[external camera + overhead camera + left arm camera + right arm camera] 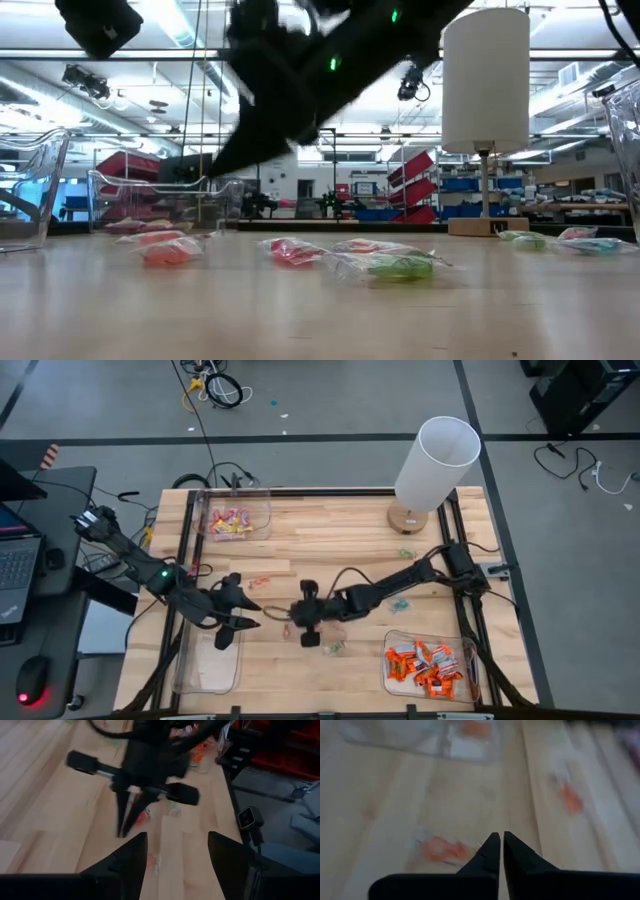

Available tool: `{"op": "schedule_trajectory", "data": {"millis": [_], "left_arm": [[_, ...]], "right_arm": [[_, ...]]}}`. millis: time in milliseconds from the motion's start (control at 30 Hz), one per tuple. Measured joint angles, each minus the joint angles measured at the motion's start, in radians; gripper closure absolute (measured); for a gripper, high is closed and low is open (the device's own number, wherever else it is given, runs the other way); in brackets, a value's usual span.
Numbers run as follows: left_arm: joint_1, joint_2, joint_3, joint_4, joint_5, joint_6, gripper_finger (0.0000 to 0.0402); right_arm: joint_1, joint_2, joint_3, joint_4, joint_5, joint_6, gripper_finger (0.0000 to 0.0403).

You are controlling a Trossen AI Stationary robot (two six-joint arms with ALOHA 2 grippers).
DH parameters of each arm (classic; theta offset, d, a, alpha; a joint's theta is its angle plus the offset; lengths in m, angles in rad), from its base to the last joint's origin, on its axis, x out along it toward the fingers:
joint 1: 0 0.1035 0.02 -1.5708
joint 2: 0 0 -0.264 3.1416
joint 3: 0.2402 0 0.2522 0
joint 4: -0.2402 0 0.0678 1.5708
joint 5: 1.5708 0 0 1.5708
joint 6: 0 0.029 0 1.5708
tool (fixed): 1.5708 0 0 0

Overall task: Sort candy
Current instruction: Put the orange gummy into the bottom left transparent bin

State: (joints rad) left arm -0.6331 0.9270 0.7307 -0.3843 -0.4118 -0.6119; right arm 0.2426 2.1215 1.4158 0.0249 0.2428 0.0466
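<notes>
The main risk we judged was a clash between the two arms: in the high view the left gripper (pixel 243 617) and the right gripper (pixel 292 615) sat close together over the middle of the table (pixel 330 530), and any reach toward the same sweet could bring them into contact. A second risk was a missed pick, since the right gripper's fingers (pixel 492 851) were pressed together with nothing visibly between them, just beside an orange-and-clear sweet (pixel 444 849) at about their nine o'clock in the right wrist view.

The right arm stretched low from three o'clock toward the centre, wrist down near the wood. The left arm came in from nine o'clock, its fingers (pixel 131 855) spread wide and empty, facing the right gripper.

The candy was split up: pink and yellow pieces in the clear bin (pixel 236 520) at eleven o'clock, orange pieces in the bin (pixel 430 665) at five o'clock, and loose sweets (pixel 335 648) scattered on the wood around the centre. A third bin (pixel 207 660) at seven o'clock looked empty.
</notes>
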Motion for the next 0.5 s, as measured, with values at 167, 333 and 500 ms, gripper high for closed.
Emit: {"op": "schedule_trajectory", "data": {"millis": [167,333,500], "left_arm": [[0.0,0.048,0.0,-0.002,0.0,-0.001,0.019],[0.0,0.102,0.0,-0.002,-0.007,0.001,0.019],[0.009,0.141,0.0,-0.003,-0.015,0.026,0.019]], "right_arm": [[-0.046,0.003,0.0,-0.025,-0.135,0.159,0.0337],[-0.059,0.017,0.0,-0.018,-0.189,0.223,0.0257],[-0.055,0.041,-0.001,-0.028,-0.188,0.262,0.0186]]}}
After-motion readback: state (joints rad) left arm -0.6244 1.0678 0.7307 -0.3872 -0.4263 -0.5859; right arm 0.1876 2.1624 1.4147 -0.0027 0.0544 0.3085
